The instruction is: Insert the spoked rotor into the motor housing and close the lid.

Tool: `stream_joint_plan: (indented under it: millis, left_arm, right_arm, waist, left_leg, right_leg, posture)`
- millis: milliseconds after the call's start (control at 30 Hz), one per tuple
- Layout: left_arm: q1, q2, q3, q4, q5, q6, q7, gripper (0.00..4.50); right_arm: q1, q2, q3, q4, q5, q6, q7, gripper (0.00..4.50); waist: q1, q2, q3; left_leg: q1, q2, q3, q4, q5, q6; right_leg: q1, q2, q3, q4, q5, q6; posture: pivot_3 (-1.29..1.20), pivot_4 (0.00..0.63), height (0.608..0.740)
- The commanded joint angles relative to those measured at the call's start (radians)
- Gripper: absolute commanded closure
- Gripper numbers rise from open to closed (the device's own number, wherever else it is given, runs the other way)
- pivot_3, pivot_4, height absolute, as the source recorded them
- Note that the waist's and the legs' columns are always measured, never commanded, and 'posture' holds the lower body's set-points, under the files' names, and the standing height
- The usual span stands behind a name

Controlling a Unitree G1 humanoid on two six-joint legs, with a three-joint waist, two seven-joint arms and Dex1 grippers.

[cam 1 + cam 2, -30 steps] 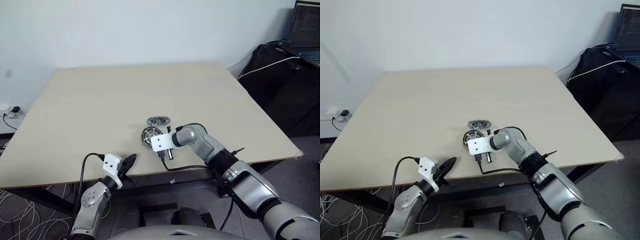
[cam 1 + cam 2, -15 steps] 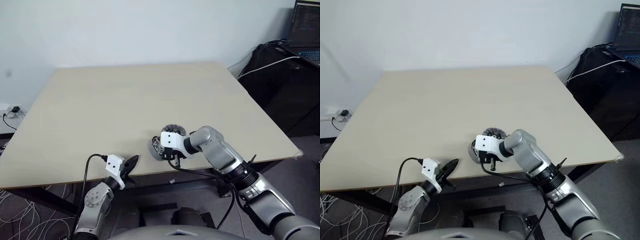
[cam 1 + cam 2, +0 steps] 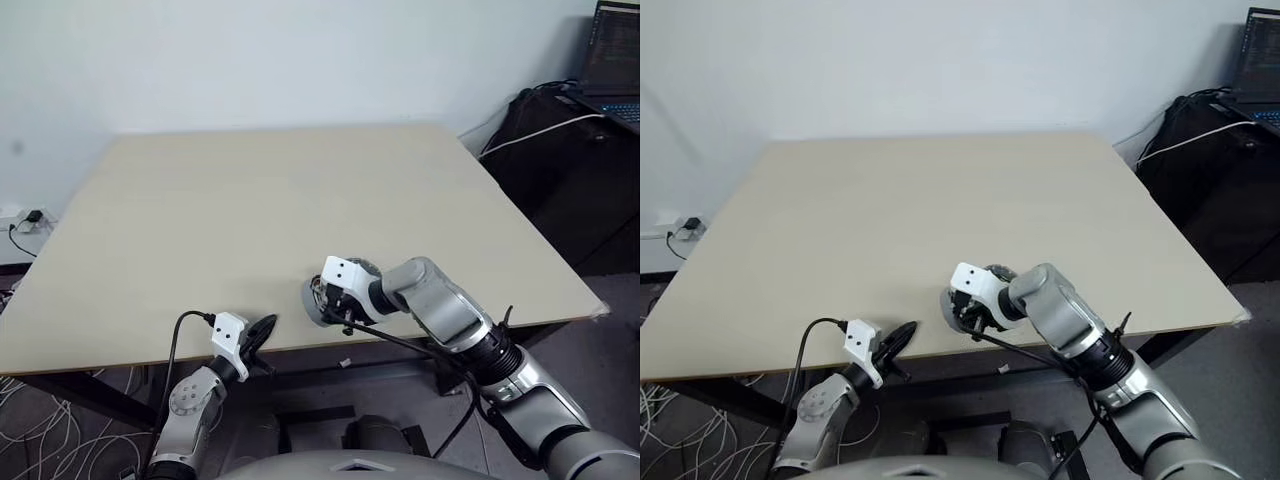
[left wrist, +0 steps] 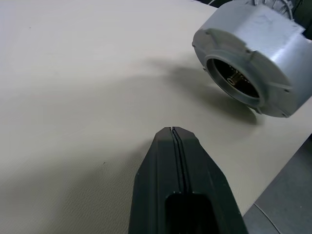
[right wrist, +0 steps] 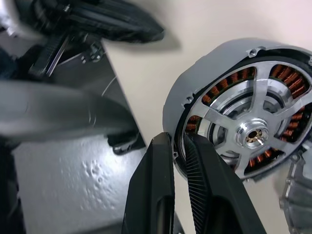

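On a pale wooden table [image 3: 250,200], the right gripper [image 5: 178,146] pinched the motor housing's [image 5: 243,117] rim between its fingers near the front edge, tilted, copper windings and spoked silver centre visible. The left gripper [image 4: 173,134] hovered nearby, fingers closed and empty. Setting the housing flat first, windings up, would probably suit.

Two head cameras look down and forward over the table [image 3: 250,200], while each wrist camera peers closely along its own fingers, both sharing the motor housing [image 5: 239,126] near the table's front edge.
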Motion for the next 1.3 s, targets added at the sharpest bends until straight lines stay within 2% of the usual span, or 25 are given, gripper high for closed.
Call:
stream_joint_plan:
  millis: [33, 300, 633, 700, 933, 1133, 1300]
  left_arm:
    - [-0.018, -0.005, 0.005, 0.004, -0.001, -0.026, -0.001, 4.50]
    - [-0.004, -0.008, 0.000, -0.018, -0.002, -0.020, 0.002, 4.50]
    - [0.055, -0.010, -0.028, -0.190, 0.001, 0.072, 0.052, 4.50]
    - [0.063, -0.009, -0.035, -0.231, 0.002, 0.102, 0.066, 4.50]
    - [0.068, -0.003, -0.056, -0.345, 0.000, 0.204, 0.106, 4.50]
    - [0.073, 0.004, -0.061, -0.403, -0.004, 0.258, 0.119, 4.50]
    - [0.074, 0.003, -0.059, -0.384, -0.002, 0.250, 0.112, 4.50]
  right_arm:
    - [-0.044, 0.049, -0.068, 0.039, 0.029, -0.010, -0.088, 4.38]
    - [-0.112, 0.159, -0.142, 0.227, 0.065, -0.011, -0.258, 4.38]
    - [-0.142, 0.247, -0.222, 0.331, 0.130, 0.047, -0.375, 4.38]
    - [-0.143, 0.248, -0.225, 0.332, 0.142, 0.052, -0.383, 3.65]
    - [-0.131, 0.247, -0.220, 0.283, 0.191, 0.035, -0.375, 1.52]
    - [-0.085, 0.114, -0.057, 0.137, 0.159, -0.260, -0.231, 1.52]
    - [-0.081, -0.034, 0.117, 0.127, 0.014, -0.659, -0.108, 1.52]
  waist:
    - [-0.002, 0.000, 0.000]
    - [-0.003, 0.000, 0.000]
    - [-0.004, 0.001, 0.001]
    - [-0.005, 0.001, 0.001]
    - [-0.009, 0.002, 0.001]
    - [-0.010, 0.002, 0.001]
    - [-0.011, 0.001, 0.002]
  left_leg:
    - [0.000, 0.000, 0.000, 0.000, 0.000, 0.000]
    - [-0.001, 0.000, 0.000, 0.000, 0.000, 0.000]
    - [-0.001, 0.000, 0.000, -0.001, 0.000, 0.000]
    - [-0.001, 0.000, 0.000, -0.001, 0.000, 0.000]
    - [-0.001, 0.000, 0.000, -0.002, 0.000, 0.000]
    - [-0.001, -0.001, 0.000, -0.002, 0.000, 0.000]
    - [0.000, 0.000, 0.000, -0.001, 0.000, 0.000]
  right_leg:
    - [0.000, 0.000, 0.000, 0.000, 0.000, 0.000]
    - [0.000, 0.000, 0.000, 0.000, 0.000, 0.000]
    - [-0.001, -0.001, 0.001, -0.001, 0.000, 0.000]
    - [-0.001, -0.001, 0.001, -0.001, 0.000, 0.000]
    - [-0.001, 0.000, 0.001, -0.001, 0.000, 0.000]
    - [0.000, 0.001, 0.000, -0.002, -0.001, 0.001]
    - [0.001, 0.007, 0.000, -0.002, -0.004, 0.006]
  posture:
    - [0.00, 0.000, 0.740]
    - [0.00, 0.000, 0.740]
    - [0.00, 0.000, 0.740]
    - [0.00, 0.000, 0.740]
    - [0.00, 0.000, 0.740]
    - [0.00, 0.000, 0.740]
    - [0.00, 0.000, 0.740]
